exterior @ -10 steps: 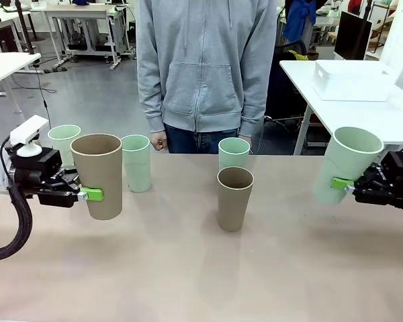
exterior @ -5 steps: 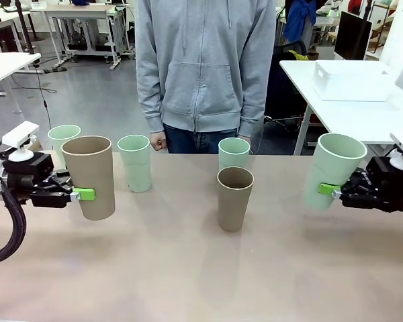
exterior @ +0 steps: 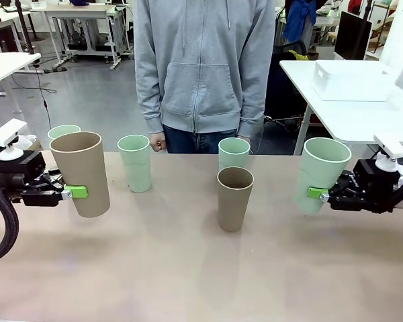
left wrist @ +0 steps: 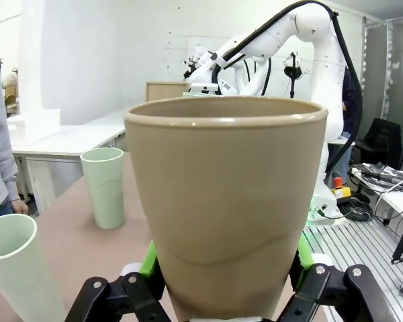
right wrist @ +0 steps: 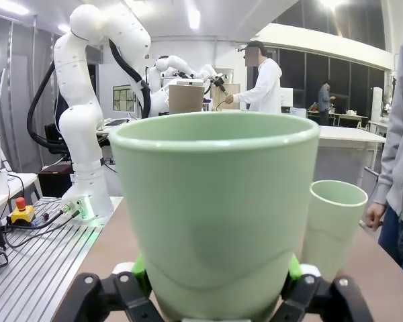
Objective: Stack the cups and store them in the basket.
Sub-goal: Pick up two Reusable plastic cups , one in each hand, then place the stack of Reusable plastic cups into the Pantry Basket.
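Tan and slightly tilted, one cup (exterior: 82, 171) hangs over the worktop's (exterior: 188, 282) left edge, pinched in the left tool (exterior: 76, 192). The right tool (exterior: 316, 193) pinches a leaning mint cup (exterior: 319, 171) over the right edge. A second tan cup (exterior: 235, 198) stands mid-worktop, with a mint one (exterior: 234, 151) just behind it. Another mint cup (exterior: 135, 162) and a fourth (exterior: 62, 131) stand toward the far left corner. The white basket (exterior: 352, 80) sits on a separate table (exterior: 389, 117) beyond the far right corner.
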Controlling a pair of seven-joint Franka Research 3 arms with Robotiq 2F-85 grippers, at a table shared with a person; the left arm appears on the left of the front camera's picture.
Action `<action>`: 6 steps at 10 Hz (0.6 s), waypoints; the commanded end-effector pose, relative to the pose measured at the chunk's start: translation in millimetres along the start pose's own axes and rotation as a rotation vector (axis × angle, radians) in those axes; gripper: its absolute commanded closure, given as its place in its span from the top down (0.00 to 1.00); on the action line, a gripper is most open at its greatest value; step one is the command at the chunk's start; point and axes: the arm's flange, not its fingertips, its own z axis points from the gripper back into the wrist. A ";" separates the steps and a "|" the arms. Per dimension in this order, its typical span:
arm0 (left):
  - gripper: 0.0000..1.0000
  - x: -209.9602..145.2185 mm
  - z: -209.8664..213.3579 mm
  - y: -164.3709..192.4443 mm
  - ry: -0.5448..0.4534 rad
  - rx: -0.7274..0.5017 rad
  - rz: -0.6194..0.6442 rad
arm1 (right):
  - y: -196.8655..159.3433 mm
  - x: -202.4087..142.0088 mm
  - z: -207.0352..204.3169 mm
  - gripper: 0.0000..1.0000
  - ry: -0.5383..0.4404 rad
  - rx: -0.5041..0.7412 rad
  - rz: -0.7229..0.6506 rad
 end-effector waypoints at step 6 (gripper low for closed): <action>0.85 0.7 1.0 1.9 0.001 0.017 0.013 | -0.8 0.2 2.5 0.84 -0.003 -0.011 0.007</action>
